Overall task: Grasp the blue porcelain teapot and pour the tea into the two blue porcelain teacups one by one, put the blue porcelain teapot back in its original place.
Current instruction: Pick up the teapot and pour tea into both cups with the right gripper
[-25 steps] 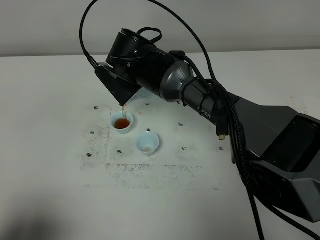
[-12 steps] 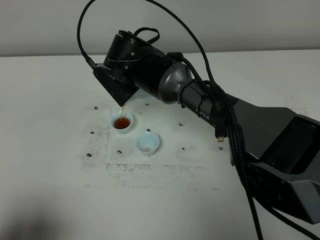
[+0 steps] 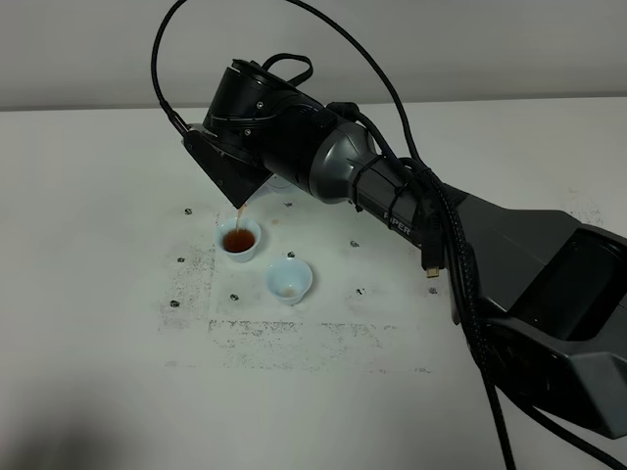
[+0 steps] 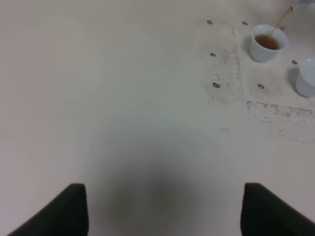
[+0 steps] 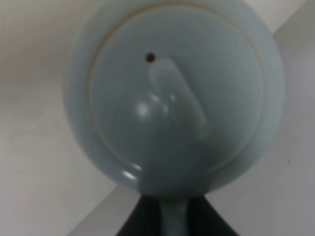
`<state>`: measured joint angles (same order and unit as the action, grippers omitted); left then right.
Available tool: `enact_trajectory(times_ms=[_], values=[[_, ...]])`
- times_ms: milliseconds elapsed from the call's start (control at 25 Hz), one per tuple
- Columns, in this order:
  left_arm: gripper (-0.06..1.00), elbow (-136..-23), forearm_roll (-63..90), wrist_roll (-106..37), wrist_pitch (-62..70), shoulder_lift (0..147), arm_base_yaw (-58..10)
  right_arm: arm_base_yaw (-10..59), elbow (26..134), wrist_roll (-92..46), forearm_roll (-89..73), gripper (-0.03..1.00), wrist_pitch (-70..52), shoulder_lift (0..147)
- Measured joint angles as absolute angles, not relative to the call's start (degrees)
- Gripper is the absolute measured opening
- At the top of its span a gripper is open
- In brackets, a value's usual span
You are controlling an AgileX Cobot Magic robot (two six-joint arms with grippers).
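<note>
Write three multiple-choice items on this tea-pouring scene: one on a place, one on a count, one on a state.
1. In the high view, where is the tea-filled teacup relative to the other teacup?
A. Up and to the left of it
B. Directly to its right
C. Stacked inside it

2. How many teacups show brown tea?
A. None
B. One
C. Two

3. What state is the blue porcelain teapot in?
A. Standing upright on the table
B. Lying on its side
C. Held aloft, with a stream of tea running into a teacup

Answers:
1 A: the high view shows the two apart, with the filled one up and left.
2 B: only one holds brown liquid, and the other's inside looks pale.
3 C: a thin brown stream falls into the filled cup.
</note>
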<state>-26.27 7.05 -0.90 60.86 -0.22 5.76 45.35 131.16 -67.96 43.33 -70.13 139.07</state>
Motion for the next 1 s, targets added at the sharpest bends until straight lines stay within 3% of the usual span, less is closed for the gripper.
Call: enact_trajectory(times_ms=[680, 1000], values=[[0.62, -26.27, 7.05, -0.90, 60.86, -0.22, 5.76, 45.35, 131.16, -66.78, 40.71, 0.04, -70.13, 139.07], [0.62, -26.27, 7.05, -0.90, 60.86, -0.22, 5.76, 43.22, 131.16, -66.59, 31.15, 0.04, -70.18, 139.07]])
